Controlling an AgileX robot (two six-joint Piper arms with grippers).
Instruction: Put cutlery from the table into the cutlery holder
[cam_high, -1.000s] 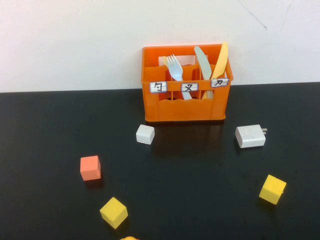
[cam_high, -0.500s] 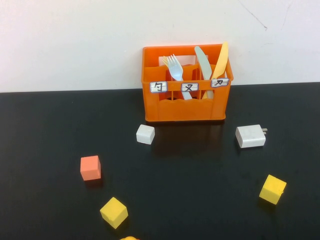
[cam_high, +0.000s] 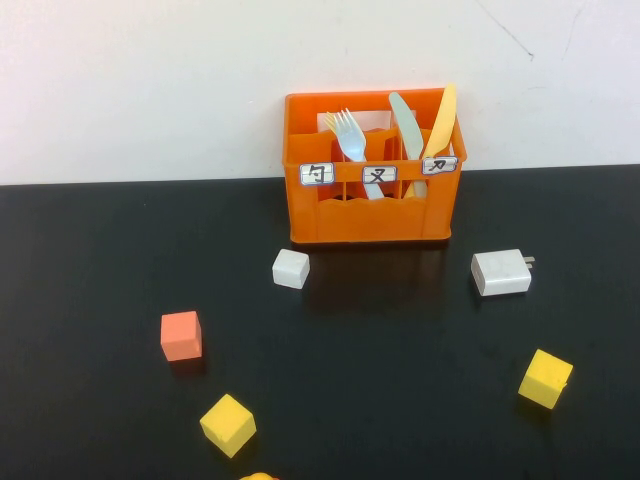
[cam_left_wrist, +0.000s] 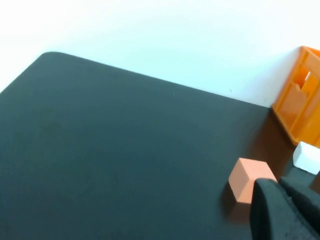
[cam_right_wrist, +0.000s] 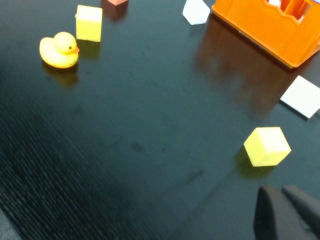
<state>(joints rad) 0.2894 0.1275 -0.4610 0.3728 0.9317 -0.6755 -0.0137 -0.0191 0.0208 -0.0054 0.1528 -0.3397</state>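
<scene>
The orange cutlery holder (cam_high: 368, 205) stands at the back of the black table (cam_high: 400, 350), against the wall. The pale light-blue fork (cam_high: 353, 145) stands tines up in its middle compartment, next to a cream-white fork (cam_high: 336, 124). A pale green knife (cam_high: 405, 120) and a yellow knife (cam_high: 440, 120) stand in the right compartment. Neither arm shows in the high view. My left gripper (cam_left_wrist: 280, 200) is shut and empty, well above the table. My right gripper (cam_right_wrist: 285, 205) is shut and empty, high over the table.
On the table lie a white cube (cam_high: 290, 268), a white charger block (cam_high: 501, 272), an orange cube (cam_high: 181, 335), two yellow cubes (cam_high: 227, 424) (cam_high: 545, 378) and a yellow rubber duck (cam_right_wrist: 59, 49). The holder's corner (cam_left_wrist: 302, 100) shows in the left wrist view.
</scene>
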